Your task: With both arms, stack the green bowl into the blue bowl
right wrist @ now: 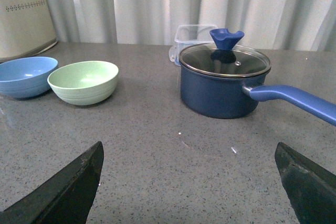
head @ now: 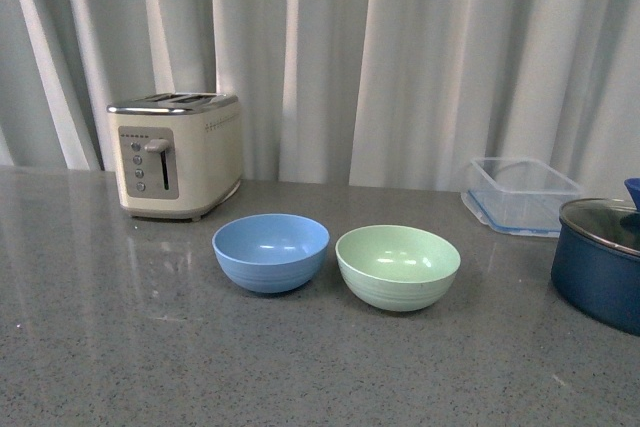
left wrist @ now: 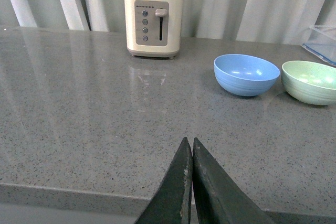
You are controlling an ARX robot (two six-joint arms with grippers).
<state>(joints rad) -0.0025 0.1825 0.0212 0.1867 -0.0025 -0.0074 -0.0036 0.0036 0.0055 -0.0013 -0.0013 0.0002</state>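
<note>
The left pincer is pressed together near the front edge of the desk. The blue bowl sits just beside the green bowl, and neither is held. The right pincer is spread wide. I judge that stacking hasn't begun; the next move is to reach for the green bowl's rim.

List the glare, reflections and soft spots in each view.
Front view: the toaster mirrors on the glossy counter, and soft highlights sit inside the blue bowl and green bowl. Left wrist view: pale streaks cross the counter; the shut left gripper is dark. Right wrist view: the glass lid catches small glints; the open right gripper looks soft-edged.
</note>
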